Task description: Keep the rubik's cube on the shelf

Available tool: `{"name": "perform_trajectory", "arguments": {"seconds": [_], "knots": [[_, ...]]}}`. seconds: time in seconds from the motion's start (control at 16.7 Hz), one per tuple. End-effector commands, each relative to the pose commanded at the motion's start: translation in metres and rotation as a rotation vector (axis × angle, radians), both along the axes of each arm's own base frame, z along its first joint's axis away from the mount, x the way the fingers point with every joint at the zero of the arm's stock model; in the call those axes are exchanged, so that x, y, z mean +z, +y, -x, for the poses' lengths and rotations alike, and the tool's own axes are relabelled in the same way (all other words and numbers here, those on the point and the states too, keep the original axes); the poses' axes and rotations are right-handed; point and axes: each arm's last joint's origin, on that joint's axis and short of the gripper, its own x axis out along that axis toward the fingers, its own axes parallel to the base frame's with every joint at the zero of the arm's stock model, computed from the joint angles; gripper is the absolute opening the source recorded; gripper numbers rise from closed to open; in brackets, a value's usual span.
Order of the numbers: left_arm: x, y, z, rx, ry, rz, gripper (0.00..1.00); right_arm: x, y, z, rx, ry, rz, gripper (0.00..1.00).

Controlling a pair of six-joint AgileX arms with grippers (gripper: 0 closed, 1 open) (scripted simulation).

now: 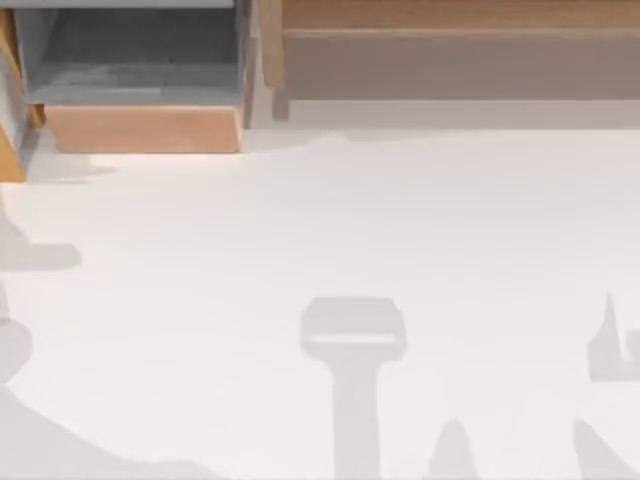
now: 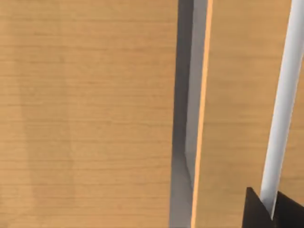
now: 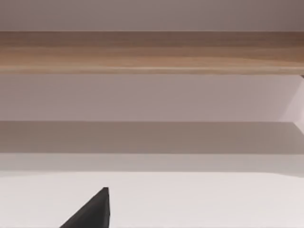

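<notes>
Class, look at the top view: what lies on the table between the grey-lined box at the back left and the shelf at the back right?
A wooden side post of the shelf stands right beside the box, with a narrow gap between; the top view shows it.

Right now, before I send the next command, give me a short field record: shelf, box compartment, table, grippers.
shelf: long light-brown wooden ledge with brownish-grey front, at the table's far right; its top is bare where visible
box compartment: grey-lined box with light-wood front, far left
table: white surface, carrying shadows
left gripper: dark fingertip close to wood panels
right gripper: dark fingertip facing the ledge
</notes>
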Motion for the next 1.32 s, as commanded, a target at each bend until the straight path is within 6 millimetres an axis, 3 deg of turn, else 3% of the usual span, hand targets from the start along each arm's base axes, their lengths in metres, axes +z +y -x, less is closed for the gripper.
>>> {"name": "perform_trajectory", "arguments": {"seconds": [0.3, 0.66, 1.08, 1.32], "knots": [[-0.003, -0.003, 0.039, 0.001, 0.015, 0.008, 0.0, 0.0, 0.0, 0.0, 0.0, 0.0, 0.0, 1.0], [-0.002, -0.003, 0.044, -0.004, 0.007, 0.001, 0.0, 0.0, 0.0, 0.0, 0.0, 0.0, 0.0, 1.0], [-0.003, -0.002, 0.101, -0.005, 0.01, 0.006, 0.0, 0.0, 0.0, 0.0, 0.0, 0.0, 0.0, 1.0], [-0.002, -0.002, 0.106, -0.005, 0.008, 0.002, 0.0, 0.0, 0.0, 0.0, 0.0, 0.0, 0.0, 1.0]]}}
